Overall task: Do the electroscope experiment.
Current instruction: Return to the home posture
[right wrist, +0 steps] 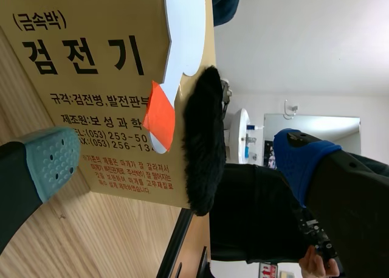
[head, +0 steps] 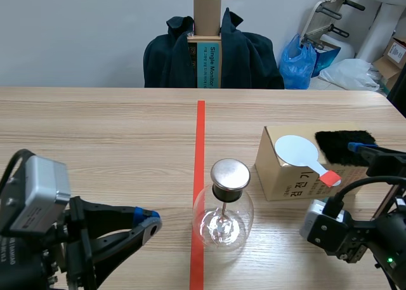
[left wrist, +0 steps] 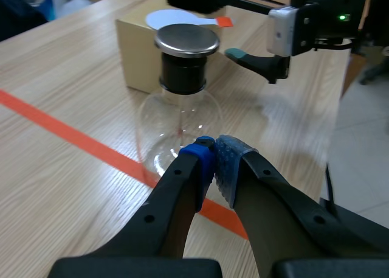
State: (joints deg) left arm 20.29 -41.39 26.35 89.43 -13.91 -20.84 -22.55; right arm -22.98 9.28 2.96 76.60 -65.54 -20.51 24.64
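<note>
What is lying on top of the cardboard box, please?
A white round paddle with an orange handle and a black fur pad lie on the cardboard box; whatever is inside is hidden.

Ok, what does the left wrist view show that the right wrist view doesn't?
Only the left wrist view: the glass electroscope flask with its metal cap, the orange tape line, and the left claw, shut on nothing, just short of the flask. Only the right wrist view: the black print on the cardboard box's side. Both: the box, the white paddle and the black fur lying on it, and the open right claw.
</note>
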